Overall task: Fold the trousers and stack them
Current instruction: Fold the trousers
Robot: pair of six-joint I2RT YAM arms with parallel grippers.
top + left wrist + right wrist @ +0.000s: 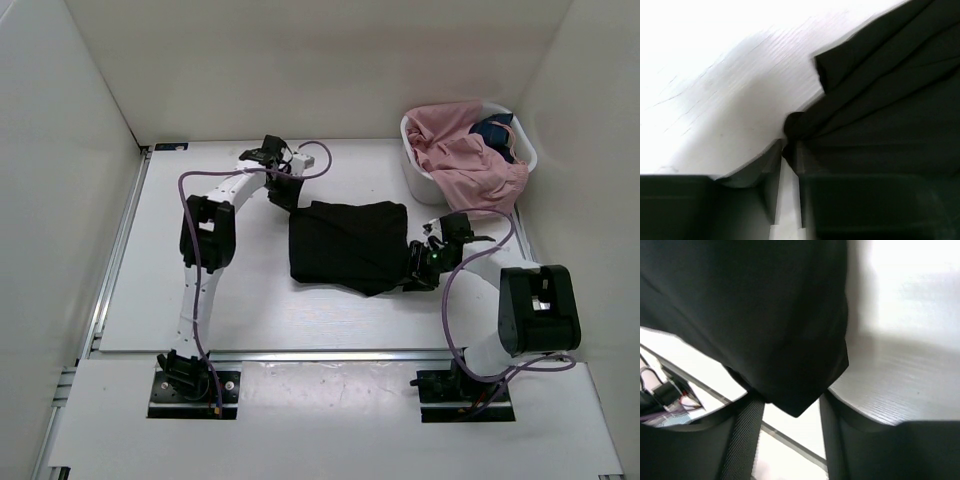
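Note:
The black trousers [348, 243] lie folded in a rough square in the middle of the table. My left gripper [289, 194] is at their far left corner; in the left wrist view it [786, 148] is shut, pinching a bunched edge of the black cloth [880, 85]. My right gripper [421, 264] is at the trousers' near right edge. In the right wrist view it [790, 400] is open, fingers [742, 435] wide apart, with a corner of the black cloth [765, 315] hanging between them, slightly raised off the table.
A white basket [418, 178] with pink clothes [470, 160] stands at the back right, just beyond the right arm. White walls close in the table on the left, back and right. A metal rail [330, 353] runs along the table's near edge.

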